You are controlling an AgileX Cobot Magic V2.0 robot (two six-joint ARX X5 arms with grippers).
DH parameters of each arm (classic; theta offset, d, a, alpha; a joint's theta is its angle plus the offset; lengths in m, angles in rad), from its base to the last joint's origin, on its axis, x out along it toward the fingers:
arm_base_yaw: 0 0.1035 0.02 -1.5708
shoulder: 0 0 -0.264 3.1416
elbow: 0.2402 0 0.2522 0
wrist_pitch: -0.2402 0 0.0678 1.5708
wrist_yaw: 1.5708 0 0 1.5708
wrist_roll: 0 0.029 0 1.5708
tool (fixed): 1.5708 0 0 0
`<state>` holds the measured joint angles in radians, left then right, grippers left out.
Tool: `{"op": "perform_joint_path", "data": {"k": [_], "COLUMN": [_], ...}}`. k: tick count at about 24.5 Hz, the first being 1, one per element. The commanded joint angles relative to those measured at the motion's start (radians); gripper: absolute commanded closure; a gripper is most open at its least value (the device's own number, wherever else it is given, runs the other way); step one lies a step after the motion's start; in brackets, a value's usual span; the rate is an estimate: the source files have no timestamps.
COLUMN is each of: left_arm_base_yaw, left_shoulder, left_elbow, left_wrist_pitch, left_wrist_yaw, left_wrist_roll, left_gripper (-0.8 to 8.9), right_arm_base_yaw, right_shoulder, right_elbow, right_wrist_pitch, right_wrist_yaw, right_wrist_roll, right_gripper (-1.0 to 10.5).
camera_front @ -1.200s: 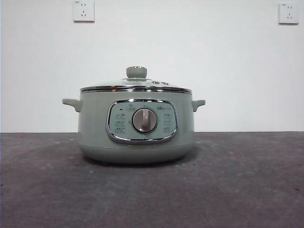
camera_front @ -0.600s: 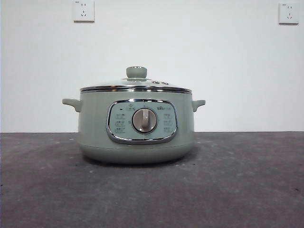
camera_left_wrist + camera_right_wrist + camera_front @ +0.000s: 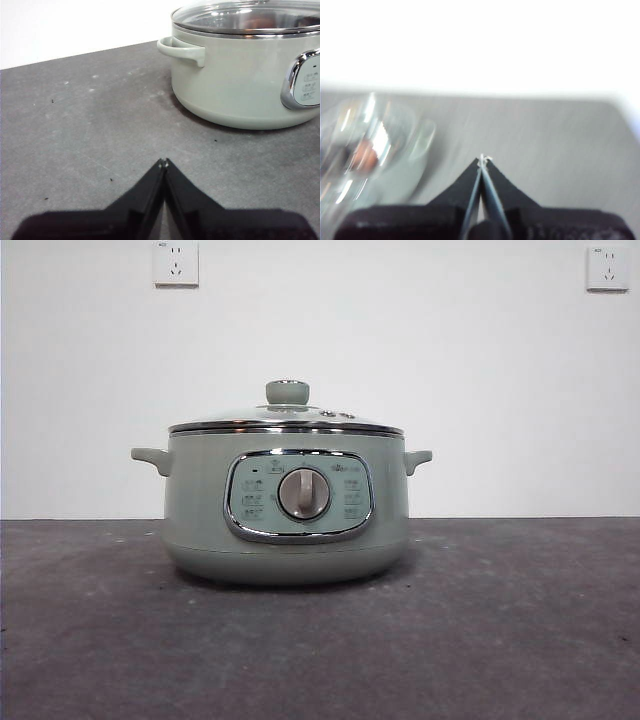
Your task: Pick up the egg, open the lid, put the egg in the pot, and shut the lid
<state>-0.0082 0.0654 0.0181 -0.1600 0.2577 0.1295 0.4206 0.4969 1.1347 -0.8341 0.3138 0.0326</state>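
The pale sage-green pot (image 3: 290, 540) stands mid-table with the glass lid (image 3: 287, 423) closed on it, its green knob (image 3: 287, 392) on top. Neither gripper shows in the front view. My left gripper (image 3: 163, 162) is shut and empty, low over the table, short of the pot (image 3: 240, 80) and its lid (image 3: 250, 17). My right gripper (image 3: 483, 160) is shut and empty, high over the table. That view is blurred. Through the lid (image 3: 375, 125) a reddish-brown blob shows, seemingly the egg (image 3: 364, 155) inside the pot.
The dark grey table (image 3: 500, 620) runs to a white wall with two sockets (image 3: 176, 262) (image 3: 607, 267). The pot's side handles (image 3: 152, 458) (image 3: 417, 458) stick out left and right. The control panel with its silver dial (image 3: 303, 493) faces the front camera.
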Motion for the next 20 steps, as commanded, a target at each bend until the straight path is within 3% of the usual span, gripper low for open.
{"op": "perform_joint_path", "data": {"k": [1, 6, 14, 20], "left_arm_base_yaw": [0.004, 0.004, 0.004, 0.004], "left_shoulder": [0.001, 0.001, 0.001, 0.001], "left_elbow": [-0.010, -0.010, -0.010, -0.010], "left_wrist_pitch": [0.008, 0.008, 0.008, 0.008], "left_wrist_yaw": [0.004, 0.004, 0.004, 0.004], "left_wrist_roll": [-0.006, -0.006, -0.006, -0.006], "left_gripper": [8.17, 8.17, 8.17, 8.17], "right_arm_base_yaw": [-0.073, -0.206, -0.279, -0.341], "right_shoulder": [-0.047, -0.172, -0.328, -0.428], "right_elbow": [-0.067, -0.340, -0.765, -0.984], "right_wrist_pitch": [0.154, 0.424, 0.661, 0.731], "right_wrist_yaw": [0.001, 0.000, -0.001, -0.003], "right_wrist_roll": [-0.130, -0.117, -0.109, -0.002], "right_gripper": [9.5, 9.5, 9.5, 9.5]}}
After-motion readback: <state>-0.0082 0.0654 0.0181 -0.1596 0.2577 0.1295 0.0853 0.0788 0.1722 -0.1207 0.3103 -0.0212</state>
